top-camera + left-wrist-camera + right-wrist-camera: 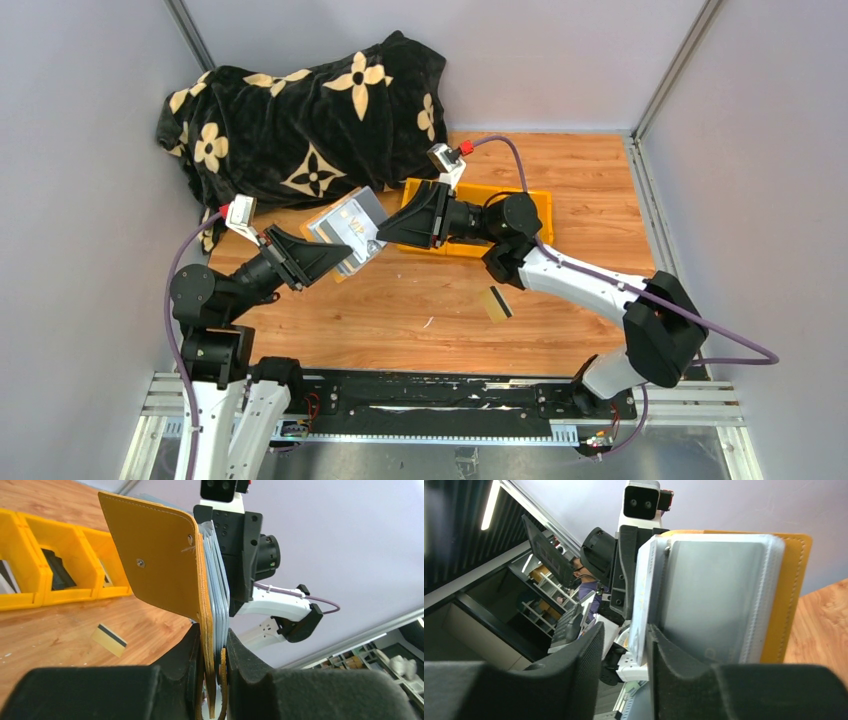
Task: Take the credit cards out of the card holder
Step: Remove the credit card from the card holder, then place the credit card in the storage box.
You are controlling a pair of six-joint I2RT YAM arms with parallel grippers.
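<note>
Already out: tan card (497, 303)
Left gripper (214, 655): clamps card holder (160, 565)
Right gripper (624, 650): ajar around pale card (643, 600)
Remaining: pocketed cards (719, 605)

Pale lilac walls (560, 60) box in my wood-grain surface (400, 320); metal posts (678, 60) stand at the back corners, shelves (372, 660) show beyond.
</note>
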